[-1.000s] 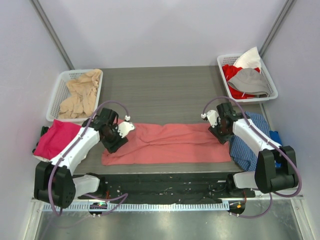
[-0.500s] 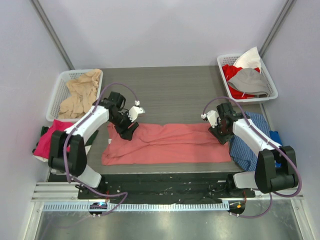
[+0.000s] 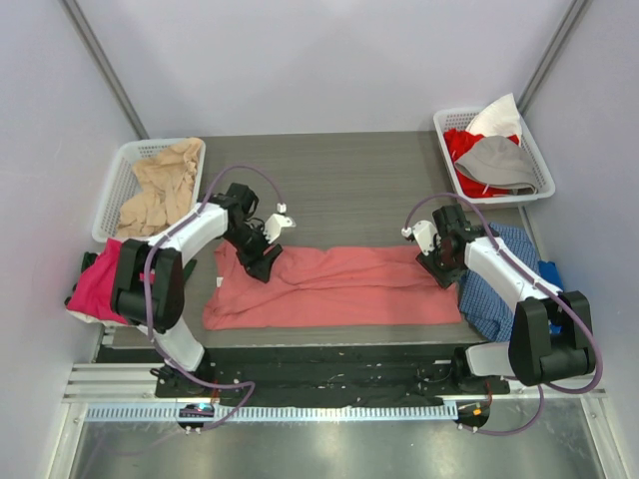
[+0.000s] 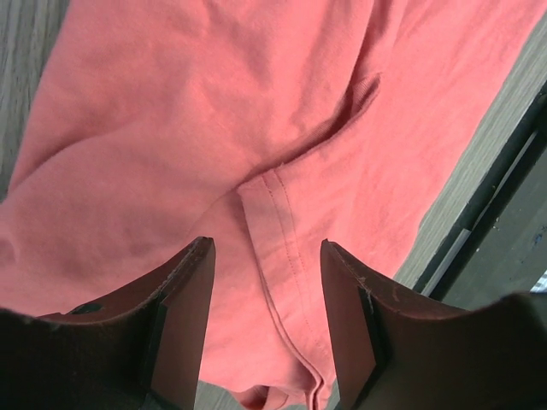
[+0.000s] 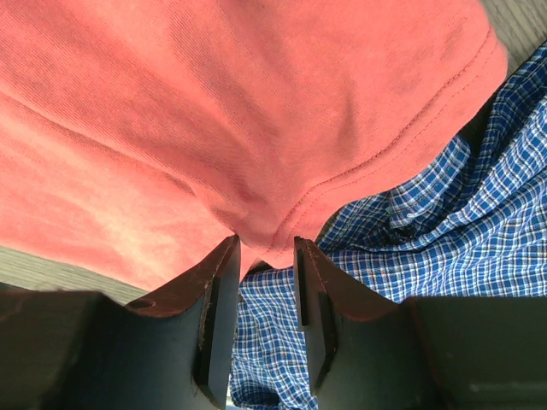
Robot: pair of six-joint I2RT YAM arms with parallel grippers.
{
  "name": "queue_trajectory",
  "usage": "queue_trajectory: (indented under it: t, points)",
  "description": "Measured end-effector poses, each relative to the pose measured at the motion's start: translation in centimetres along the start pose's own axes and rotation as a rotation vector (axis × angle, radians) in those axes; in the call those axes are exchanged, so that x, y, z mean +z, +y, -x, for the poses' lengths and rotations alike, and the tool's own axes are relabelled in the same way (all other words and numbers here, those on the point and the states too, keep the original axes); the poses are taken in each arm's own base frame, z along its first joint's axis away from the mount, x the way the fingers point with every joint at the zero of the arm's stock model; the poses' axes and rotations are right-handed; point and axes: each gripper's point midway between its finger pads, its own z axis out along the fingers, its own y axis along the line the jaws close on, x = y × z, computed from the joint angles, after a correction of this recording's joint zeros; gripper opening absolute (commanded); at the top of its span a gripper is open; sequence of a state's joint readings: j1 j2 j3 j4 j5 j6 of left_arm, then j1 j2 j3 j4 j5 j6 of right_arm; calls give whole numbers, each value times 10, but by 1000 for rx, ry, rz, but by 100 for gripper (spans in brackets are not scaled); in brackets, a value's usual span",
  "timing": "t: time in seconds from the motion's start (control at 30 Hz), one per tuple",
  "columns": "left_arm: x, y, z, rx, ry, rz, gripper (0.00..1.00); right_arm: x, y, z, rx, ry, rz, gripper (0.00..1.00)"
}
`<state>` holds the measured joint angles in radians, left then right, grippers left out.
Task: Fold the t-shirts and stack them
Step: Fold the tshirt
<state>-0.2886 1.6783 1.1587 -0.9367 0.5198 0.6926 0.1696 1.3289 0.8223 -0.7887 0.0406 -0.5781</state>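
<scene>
The salmon-red t-shirt (image 3: 339, 289) lies spread in a long band across the near part of the table (image 3: 339, 190), running left to right between the 2 arms, rumpled along its far edge.

At its far-left corner the left gripper (image 4: 267, 252) points down at the cloth. Its 2 fingers (image 4: 184, 316) stand apart, released, with a stitched hem (image 4: 282, 231) and a soft fold of the shirt lying in the space between them; nothing is pinched there.

At the right end the right gripper (image 5: 267, 248) is partly open over the shirt. The wrist view shows the edge of the salmon cloth lying loose below the 2 parted fingertips (the hemmed edge curves away just to the right of them).

Under and beside that right end sits a blue checked cloth (image 3: 482, 307), heaped at the table's right edge and touching the shirt.

On the left, off the table's edge, a magenta-pink t-shirt (image 3: 95, 284) lies partly behind the left arm.

Further out, the left basket (image 3: 112, 195) at the far-left corner holds a crumpled beige t-shirt (image 3: 160, 185). The right basket (image 3: 544, 172) at the far-right corner holds a red t-shirt (image 3: 461, 145), with a grey t-shirt (image 3: 499, 162) over it and a white cloth (image 3: 496, 118) sticking up at its far end.
</scene>
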Motion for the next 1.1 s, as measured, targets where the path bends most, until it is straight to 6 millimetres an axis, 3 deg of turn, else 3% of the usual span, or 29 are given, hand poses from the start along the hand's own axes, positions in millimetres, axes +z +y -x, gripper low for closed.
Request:
queue_trajectory:
  t: [0.47,0.5,0.67,0.87,1.1]
  points:
    - [25,3,1,-7,50,-53,45,0,0,-1,-1,5,2,36]
    - [26,3,2,-3,48,-54,38,0,0,-1,-1,5,2,35]
    - [28,0,4,4,49,-58,27,0,0,-1,-1,6,1,34]
    - [34,-11,3,24,69,-76,0,0,0,-1,-1,5,1,34]
    - [32,-36,-10,44,97,-80,0,0,1,-2,-1,6,1,33]
